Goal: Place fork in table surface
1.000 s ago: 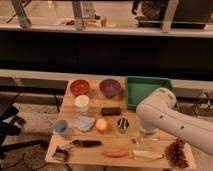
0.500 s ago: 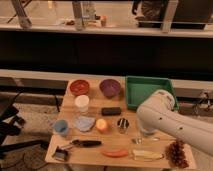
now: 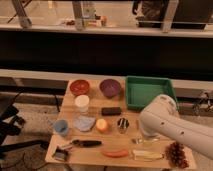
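We log the white arm point(image 3: 167, 122) bent low over the table surface's point(image 3: 67, 107) right side, with the gripper point(image 3: 142, 135) tucked beneath it; we cannot tell its state. The fork point(image 3: 151, 141) apparently lies there on the wood, long axis left-right.

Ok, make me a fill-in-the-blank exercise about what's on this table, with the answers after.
1. The tray at the back right of the table is ____ in colour.
2. Left of the purple bowl stands a bowl coloured ____.
3. The gripper, under the white arm, is low over the table, just right of the metal ____.
Answers: green; red; cup.
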Tool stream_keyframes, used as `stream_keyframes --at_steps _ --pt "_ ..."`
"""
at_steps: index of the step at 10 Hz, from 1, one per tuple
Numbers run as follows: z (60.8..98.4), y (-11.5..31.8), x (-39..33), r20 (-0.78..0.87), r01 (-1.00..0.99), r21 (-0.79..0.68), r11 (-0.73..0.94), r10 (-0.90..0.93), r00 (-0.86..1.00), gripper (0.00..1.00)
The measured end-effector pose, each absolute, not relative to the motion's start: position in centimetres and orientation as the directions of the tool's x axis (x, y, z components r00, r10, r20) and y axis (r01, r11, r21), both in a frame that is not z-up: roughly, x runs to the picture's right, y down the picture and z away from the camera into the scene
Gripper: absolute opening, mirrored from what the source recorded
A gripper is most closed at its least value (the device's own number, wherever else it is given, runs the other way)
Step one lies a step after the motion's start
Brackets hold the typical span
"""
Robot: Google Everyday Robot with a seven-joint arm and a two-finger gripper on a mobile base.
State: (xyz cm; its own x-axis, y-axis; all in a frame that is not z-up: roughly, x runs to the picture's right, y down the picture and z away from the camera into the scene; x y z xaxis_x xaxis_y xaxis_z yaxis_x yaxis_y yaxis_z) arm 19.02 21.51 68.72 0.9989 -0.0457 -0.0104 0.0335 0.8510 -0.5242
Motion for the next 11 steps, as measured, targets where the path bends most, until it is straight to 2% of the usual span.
stream_keyframes --at_steps 3,11 --pt "69.9 22.7 20.1 -0.008 0.033 -0.521 0.853 -0.043 0.999 0.8" --pt "74.2 26.3 22.3 -0.018 0.018 -0.628 0.778 -0.038 0.999 0.8"
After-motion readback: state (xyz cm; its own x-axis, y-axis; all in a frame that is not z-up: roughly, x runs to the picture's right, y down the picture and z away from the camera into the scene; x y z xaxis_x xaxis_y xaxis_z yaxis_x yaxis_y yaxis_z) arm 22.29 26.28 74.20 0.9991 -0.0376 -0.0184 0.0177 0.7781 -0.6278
